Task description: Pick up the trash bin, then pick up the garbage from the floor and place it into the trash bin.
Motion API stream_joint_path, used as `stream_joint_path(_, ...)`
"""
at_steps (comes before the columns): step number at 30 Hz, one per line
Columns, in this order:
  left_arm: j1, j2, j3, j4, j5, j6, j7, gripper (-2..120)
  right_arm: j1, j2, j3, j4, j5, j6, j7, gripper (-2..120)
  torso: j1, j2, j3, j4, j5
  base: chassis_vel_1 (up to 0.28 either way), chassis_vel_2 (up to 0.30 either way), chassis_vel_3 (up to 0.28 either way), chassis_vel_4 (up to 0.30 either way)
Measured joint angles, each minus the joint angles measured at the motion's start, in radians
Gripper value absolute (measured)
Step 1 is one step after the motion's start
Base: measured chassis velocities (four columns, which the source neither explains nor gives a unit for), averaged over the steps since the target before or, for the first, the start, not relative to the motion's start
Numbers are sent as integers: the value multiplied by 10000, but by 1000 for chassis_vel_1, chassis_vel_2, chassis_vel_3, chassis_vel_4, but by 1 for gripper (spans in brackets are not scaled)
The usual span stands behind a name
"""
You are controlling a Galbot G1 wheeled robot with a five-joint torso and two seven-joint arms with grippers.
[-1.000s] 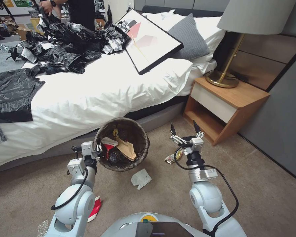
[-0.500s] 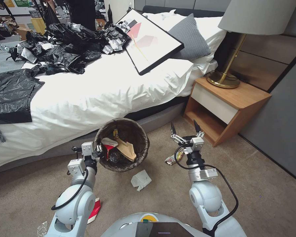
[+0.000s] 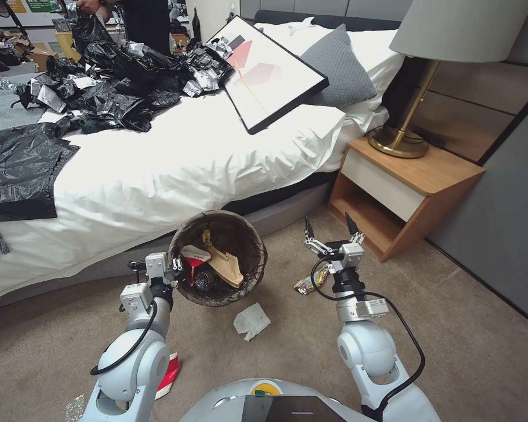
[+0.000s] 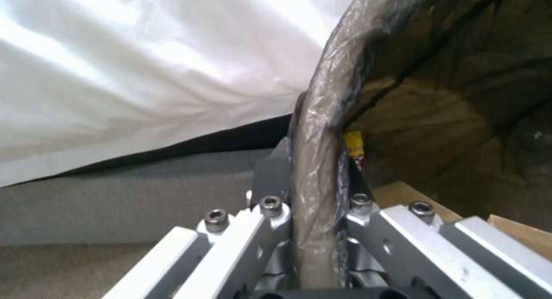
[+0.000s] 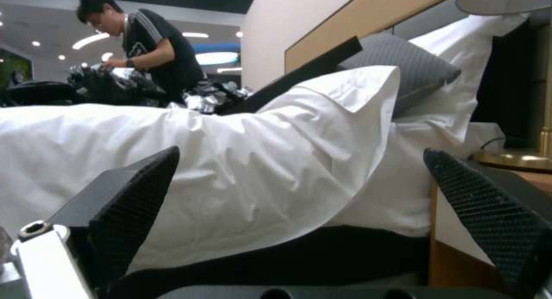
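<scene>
While the left pincer [image 3: 175,268] is clamping the trash bin's [image 3: 249,269] rim beside the bed [image 3: 176,158], the right pincer [image 3: 328,225] is gaping wide above a yellow wrapper [image 3: 308,282] on the carpet [image 3: 475,328].

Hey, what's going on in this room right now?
A robot is clearing litter beside a bed. Its left hand is clamped on the rim of the trash bin, which already holds a paper bag and cups. Its right hand hangs open above the carpet. A white tissue and a yellow wrapper lie on the floor.
</scene>
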Motion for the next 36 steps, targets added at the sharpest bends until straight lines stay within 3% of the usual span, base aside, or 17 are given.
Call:
stream_joint_path(6,-6,19,5,0,-11,0,1,4,61,-73,-11,-70,31,-337,270,100,0,0,0,0,0,0,0,0,0)
stream_joint_path(10,-23,27,16,0,-18,0,1,4,369,-288,-385,-319,846,-1863,1233,100,0,1,0,0,0,0,0,0,0)
stream_joint_path(11,-23,27,16,0,-18,0,1,4,369,-288,-385,-319,846,-1863,1233,100,0,1,0,0,0,0,0,0,0)
stream_joint_path(13,-25,27,19,1,-19,6,-1,4,881,-428,-666,-689,2028,-3939,1993,100,0,1,0,2,0,0,0,0,0)
stream_joint_path(14,-25,27,19,1,-19,6,-1,4,881,-428,-666,-689,2028,-3939,1993,100,0,1,0,2,0,0,0,0,0)
stream_joint_path(17,-10,5,17,29,-18,7,-3,4,1607,-554,-924,-1676,3169,-5907,2370,100,0,1,0,1,1,0,0,0,0)
stream_joint_path(20,0,-8,10,44,-14,6,-5,4,1927,-532,-1036,-2201,3419,-6403,2473,100,0,1,1,0,1,0,0,0,0)
stream_joint_path(36,34,-42,-5,57,15,6,-14,4,3347,-274,-1129,-5329,3668,-7206,2509,100,0,1,1,0,0,0,0,0,0)
